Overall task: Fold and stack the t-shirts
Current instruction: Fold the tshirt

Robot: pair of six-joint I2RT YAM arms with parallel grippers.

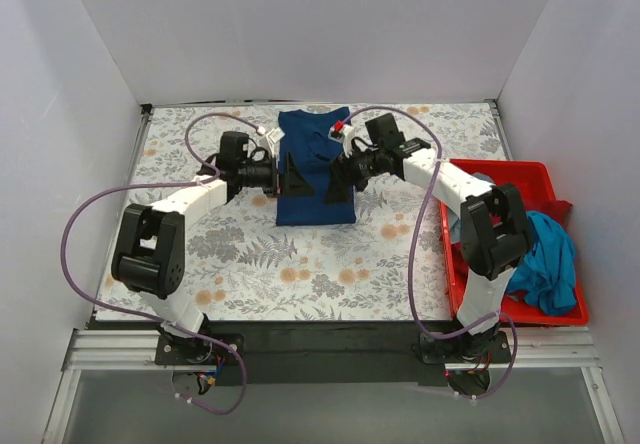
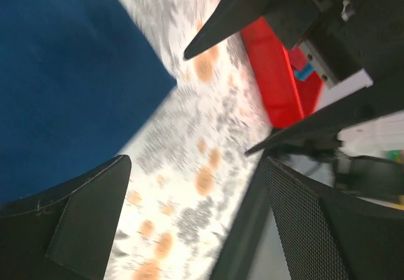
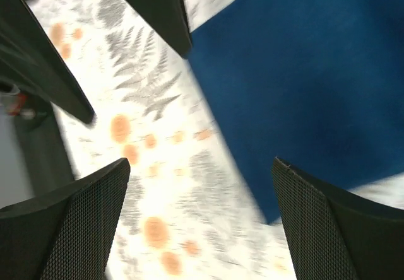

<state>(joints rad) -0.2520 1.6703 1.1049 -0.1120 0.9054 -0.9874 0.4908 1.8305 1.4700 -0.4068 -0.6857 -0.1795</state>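
two grippers face each other over one navy t-shirt (image 1: 315, 189). the shirt lies folded into a long rectangle on the floral table cover (image 1: 300, 264), in the far middle of the table. its near end is square and flat, and its far end is a little rumpled.

the left gripper (image 1: 290, 176) is at the shirt's left edge. the right gripper (image 1: 336, 178) is above the shirt's right half. their tips are near each other but apart.

in the left wrist view the left gripper's fingers (image 2: 82, 223) are spread wide with nothing between them. below them are blurred floral cover and the shirt's corner. the right gripper's two black fingers, also spread, reach in from the upper right.

the right wrist view shows much the same from the other side. the right gripper's fingers (image 3: 69, 223) stand wide apart and hold nothing. the navy cloth fills the upper right, and one corner of it ends on the cover between the fingers. whether any finger touches the cloth cannot be told from these views.

a red bin (image 1: 520, 172) stands at the right edge of the table, beside the right arm. a teal-blue t-shirt (image 1: 548, 254) is heaped in it and hangs over its outer rim. a fold of dark red cloth (image 1: 562, 210) shows just beyond the teal-blue one.
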